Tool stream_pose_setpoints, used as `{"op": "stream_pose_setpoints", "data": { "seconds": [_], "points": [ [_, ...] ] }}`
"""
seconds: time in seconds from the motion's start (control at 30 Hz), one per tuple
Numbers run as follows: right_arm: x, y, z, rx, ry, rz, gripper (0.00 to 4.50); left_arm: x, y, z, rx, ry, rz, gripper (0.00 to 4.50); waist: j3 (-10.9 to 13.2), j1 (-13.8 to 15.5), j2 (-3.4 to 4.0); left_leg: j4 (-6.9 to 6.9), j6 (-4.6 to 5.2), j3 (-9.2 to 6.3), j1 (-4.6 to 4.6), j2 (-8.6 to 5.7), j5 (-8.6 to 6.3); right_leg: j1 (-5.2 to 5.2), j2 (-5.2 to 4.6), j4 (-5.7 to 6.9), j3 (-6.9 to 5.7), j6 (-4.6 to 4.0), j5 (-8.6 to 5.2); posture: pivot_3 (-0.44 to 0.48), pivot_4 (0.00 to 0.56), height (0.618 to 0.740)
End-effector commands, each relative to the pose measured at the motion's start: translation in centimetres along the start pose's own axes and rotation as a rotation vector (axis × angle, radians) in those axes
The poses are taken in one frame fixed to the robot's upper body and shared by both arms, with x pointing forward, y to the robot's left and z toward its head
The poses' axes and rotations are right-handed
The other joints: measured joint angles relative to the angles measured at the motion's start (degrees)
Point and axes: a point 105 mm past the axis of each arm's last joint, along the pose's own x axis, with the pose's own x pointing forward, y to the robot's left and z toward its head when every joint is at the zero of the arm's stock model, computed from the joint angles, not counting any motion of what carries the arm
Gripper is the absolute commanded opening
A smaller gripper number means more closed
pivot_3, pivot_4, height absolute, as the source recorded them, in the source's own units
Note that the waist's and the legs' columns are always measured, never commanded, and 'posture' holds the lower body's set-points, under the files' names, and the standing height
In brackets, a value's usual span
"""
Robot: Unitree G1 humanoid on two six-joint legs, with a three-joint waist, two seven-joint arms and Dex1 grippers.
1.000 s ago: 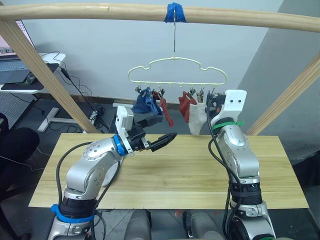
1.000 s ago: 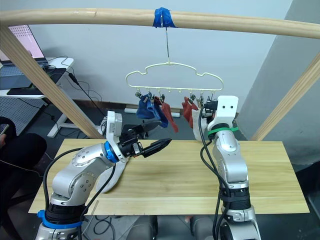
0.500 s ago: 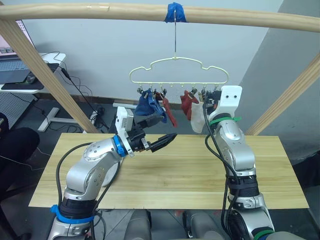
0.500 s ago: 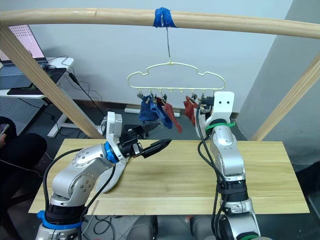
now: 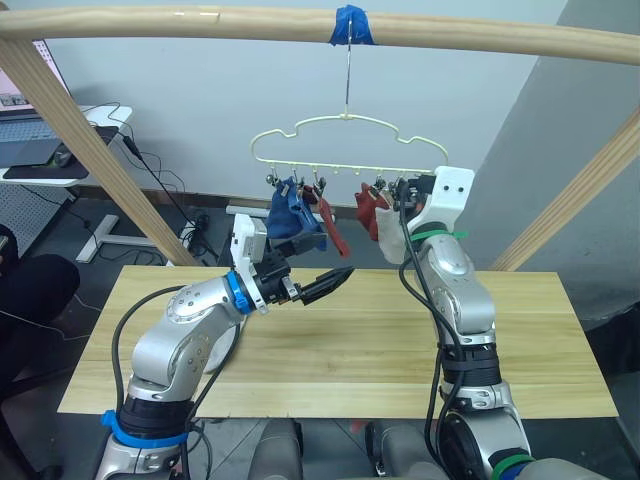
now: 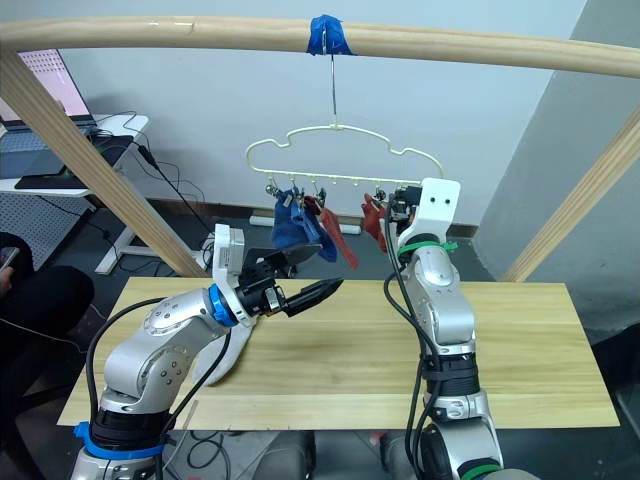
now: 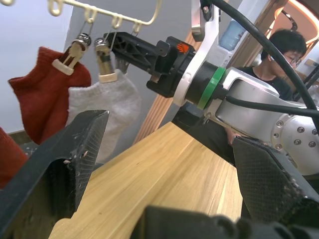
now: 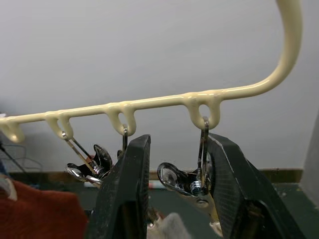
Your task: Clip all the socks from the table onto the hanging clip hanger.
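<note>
The cream clip hanger [image 5: 350, 143] hangs by its hook from a taped wooden rail. Clipped on it are blue socks [image 5: 293, 212], a red sock [image 5: 331, 224], another red sock [image 5: 368, 207] and a light grey sock [image 5: 388, 236]. My right gripper [image 8: 180, 149] is raised at the hanger's right end. Its fingers flank the last metal clip [image 8: 185, 180] with a narrow gap, so it is open. My left gripper [image 7: 169, 129] hovers open above the table [image 5: 350, 350], below the blue socks, holding nothing.
The wooden rail [image 5: 200, 25] spans the top, with slanted wooden posts at left [image 5: 90, 150] and right [image 5: 580, 195]. A desk with equipment [image 5: 40, 150] stands at the back left. A person [image 7: 286, 50] sits beyond the table in the left wrist view.
My right gripper has moved slightly left at the hanger's right end. The hanger and its socks have swung slightly left. The left arm has stayed put.
</note>
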Motion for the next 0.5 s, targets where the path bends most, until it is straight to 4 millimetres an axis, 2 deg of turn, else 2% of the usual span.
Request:
{"op": "stream_pose_setpoints", "data": {
  "seconds": [0.03, 0.3, 0.4, 0.5],
  "points": [
    [0.1, 0.3, 1.4, 0.023, -0.043, 0.014, 1.72, 0.1, -0.6, 0.8, 0.044, -0.025, -0.014, 4.5, 0.0, 0.0, 0.0, 0.0, 0.0, 0.0, 0.0, 0.0, 0.0, 0.0, 0.0, 0.0, 0.0, 0.0, 0.0, 0.03, 0.182, 0.74],
    [0.2, 0.0, 1.3, 0.021, -0.043, 0.002, 1.72, 0.2, -0.5, 0.8, 0.045, -0.023, -0.011, 4.5, 0.0, 0.0, 0.0, 0.0, 0.0, 0.0, 0.0, 0.0, 0.0, 0.0, 0.0, 0.0, 0.0, 0.0, 0.0, 0.031, 0.184, 0.74],
    [0.2, -0.3, 1.5, 0.016, -0.052, -0.009, 1.15, 0.3, -0.6, 0.7, 0.044, -0.022, -0.012, 4.5, 0.0, 0.0, 0.0, 0.0, 0.0, 0.0, 0.0, 0.0, 0.0, 0.0, 0.0, 0.0, 0.0, 0.0, 0.0, 0.029, 0.185, 0.74],
    [0.2, -0.8, 1.7, 0.005, -0.059, -0.021, 0.32, 0.4, -0.8, 0.7, 0.041, -0.022, -0.016, 4.5, 0.0, 0.01, 0.0, 0.0, 0.0, 0.0, 0.0, 0.0, 0.0, 0.0, 0.0, 0.0, 0.01, 0.0, 0.0, 0.027, 0.185, 0.74]
  ]
}}
